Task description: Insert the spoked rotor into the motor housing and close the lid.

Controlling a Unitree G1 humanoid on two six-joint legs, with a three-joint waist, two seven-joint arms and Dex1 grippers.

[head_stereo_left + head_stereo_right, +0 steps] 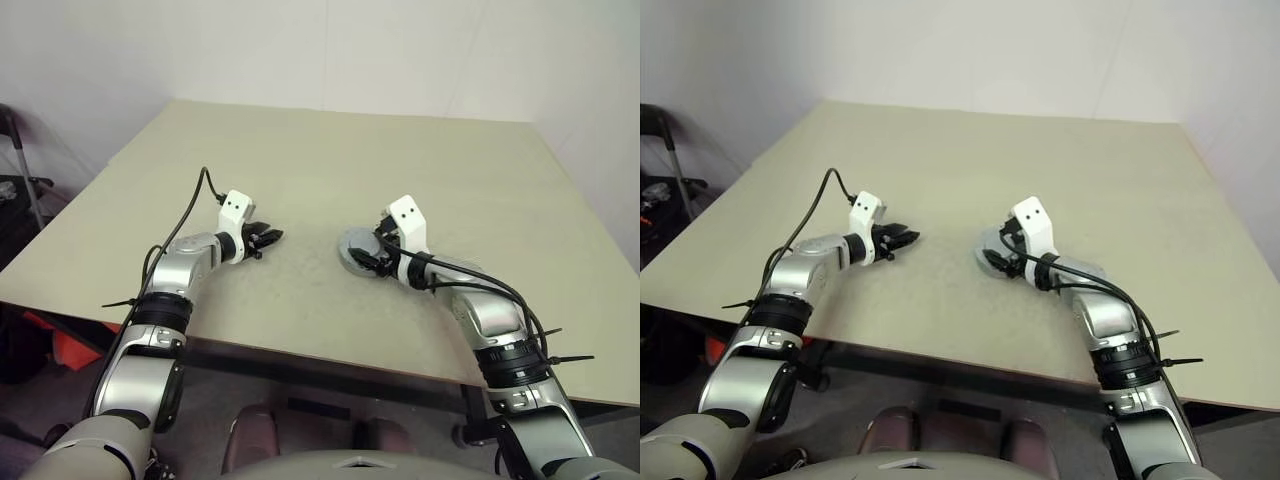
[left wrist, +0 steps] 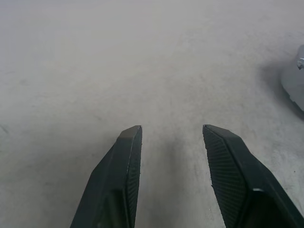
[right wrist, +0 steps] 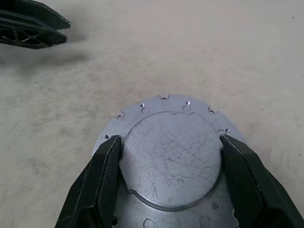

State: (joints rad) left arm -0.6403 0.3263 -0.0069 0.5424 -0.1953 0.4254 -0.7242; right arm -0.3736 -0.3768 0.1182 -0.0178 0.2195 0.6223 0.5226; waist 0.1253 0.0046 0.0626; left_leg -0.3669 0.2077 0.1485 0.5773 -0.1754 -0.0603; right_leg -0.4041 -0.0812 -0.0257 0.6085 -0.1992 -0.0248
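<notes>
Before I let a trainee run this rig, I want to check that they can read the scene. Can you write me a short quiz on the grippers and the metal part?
1. Fill in: the left gripper has its fingers ___.
2. Pick one: the round grey metal part with the notched rim sits on the table
A. under the left gripper
B. at the right gripper
C. at the far edge
3. True or false: the left gripper holds something.

Key: 1 open; 2 B; 3 false.
</notes>
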